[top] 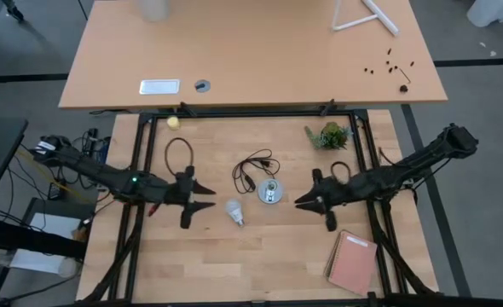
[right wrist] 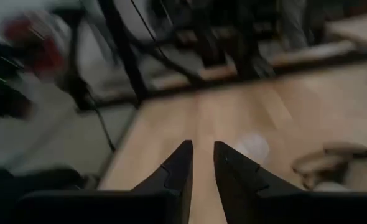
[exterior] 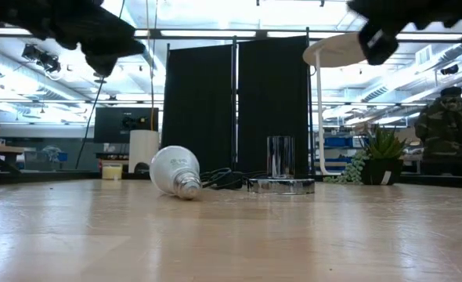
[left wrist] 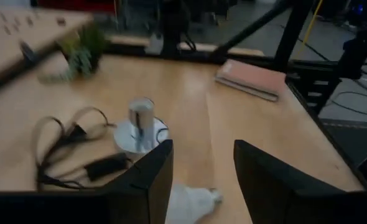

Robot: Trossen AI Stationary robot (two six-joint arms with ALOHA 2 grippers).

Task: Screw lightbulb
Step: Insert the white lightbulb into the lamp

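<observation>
The white lightbulb (top: 234,211) lies on its side on the wooden table, its grey screw base toward the near edge (exterior: 175,170). The round silver socket disc (top: 270,192) stands just right of it, with its black cord (top: 253,170) coiled behind. My left gripper (top: 207,195) hovers open just left of the bulb, above the table. The bulb (left wrist: 193,200) shows between and beyond its fingers, and the socket (left wrist: 141,124) stands farther on. My right gripper (top: 302,203) hovers slightly open right of the socket, holding nothing.
A pink notebook (top: 352,263) lies at the near right. A small potted plant (top: 328,135) stands at the far right and a yellowish ball (top: 173,122) at the far left. A black frame borders the table. A person (exterior: 449,129) stands in the room beyond.
</observation>
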